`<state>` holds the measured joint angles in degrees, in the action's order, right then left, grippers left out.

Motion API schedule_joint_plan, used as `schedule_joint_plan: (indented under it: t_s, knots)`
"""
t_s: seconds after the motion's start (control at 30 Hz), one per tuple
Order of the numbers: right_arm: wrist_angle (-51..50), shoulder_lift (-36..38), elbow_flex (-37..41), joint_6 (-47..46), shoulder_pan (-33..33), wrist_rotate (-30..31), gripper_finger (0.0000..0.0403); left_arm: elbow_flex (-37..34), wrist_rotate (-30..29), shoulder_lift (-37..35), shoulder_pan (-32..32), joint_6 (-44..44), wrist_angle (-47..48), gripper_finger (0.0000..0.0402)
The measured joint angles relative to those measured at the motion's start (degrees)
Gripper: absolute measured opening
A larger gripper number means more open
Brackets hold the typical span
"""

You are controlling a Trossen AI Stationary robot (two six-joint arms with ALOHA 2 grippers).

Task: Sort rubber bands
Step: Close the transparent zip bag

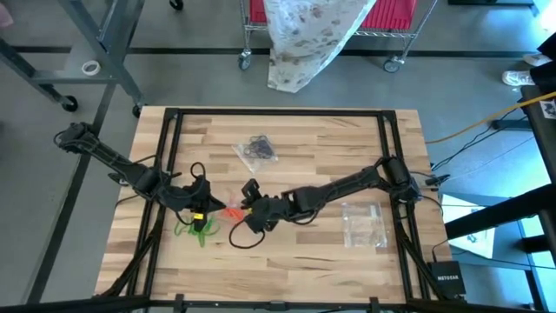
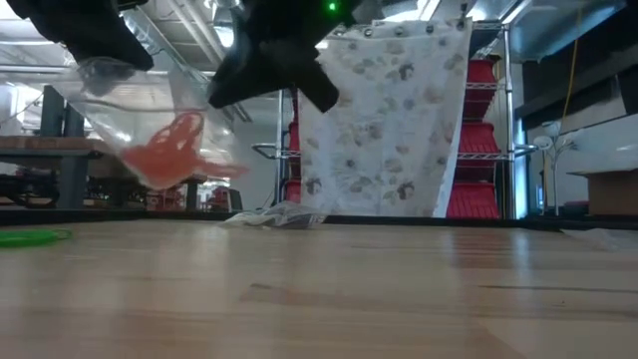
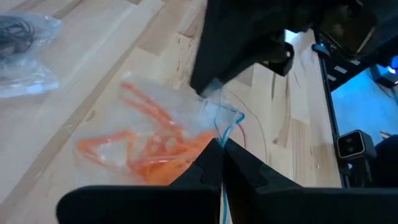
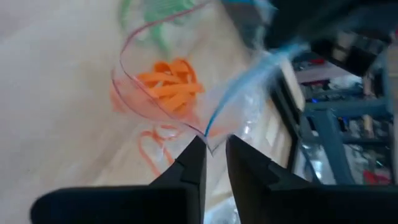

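Note:
A clear bag (image 2: 164, 140) with orange-red rubber bands (image 4: 166, 84) in it hangs above the table between my two grippers. My left gripper (image 3: 222, 148) is shut on the bag's rim. My right gripper (image 4: 214, 148) has closed in on the rim's other side, and its fingers come at the bag from the table's right. Loose green rubber bands (image 1: 196, 230) lie flat on the wood just near of the bag. Black rubber bands sit in a second clear bag (image 1: 256, 149) that lies farther back on the table. My left gripper pinches the bag's rim at its blue zip strip (image 3: 225, 132) between its two shut fingers. The bag hangs below, clear of the table. My right gripper is still slightly open around a corner of the rim (image 4: 209, 133) where the red and blue zip lines meet, between its fingertips. The fingers slant downward. The rim runs from there toward the left gripper, and the mouth gapes.
An empty clear bag (image 1: 363, 224) lies flat on the table's right part. A black cable (image 1: 241, 236) hangs in a loop from the right gripper. A patterned cloth (image 2: 389, 120) and red shelves stand beyond the far edge.

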<state>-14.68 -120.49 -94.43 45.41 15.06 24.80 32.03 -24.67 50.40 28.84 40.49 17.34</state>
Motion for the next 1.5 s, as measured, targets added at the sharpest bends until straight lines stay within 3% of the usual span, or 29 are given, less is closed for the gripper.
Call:
schedule_joint_plan:
  t_s: [0.23, 0.4, 0.53, 0.7, 0.97, 1.5]
  knots:
    - [-1.54, 0.0, -0.46, -0.31, 0.86, -3.78, 0.0099, 0.0, 0.01, 0.0, 0.0, 0.37, 0.09, 0.0]
    - [-2.03, 0.0, -0.46, -10.1, 0.35, -5.66, 0.0131, 0.0, 0.02, 0.01, 0.0, 0.91, 0.07, 0.0]
    - [-5.35, 0.0, -0.51, -19.53, -1.95, -15.87, 0.0137, 0.0, 0.02, 0.01, 0.0, 1.06, 0.07, 0.0]
    - [-4.94, 0.0, -0.49, -26.89, -5.77, -23.55, 0.0138, 0.0, 0.02, 0.01, 0.0, 1.05, 0.04, 0.0]
    - [-0.26, 0.02, -0.46, -27.12, -6.75, -29.8, 0.0138, 0.0, 0.02, -0.01, 0.0, 1.07, 0.02, 0.0]
    - [1.26, -0.86, -0.46, -27.53, -6.1, -27.82, 0.0064, 0.0, 0.02, 0.0, 0.0, 1.49, -0.02, 0.0]
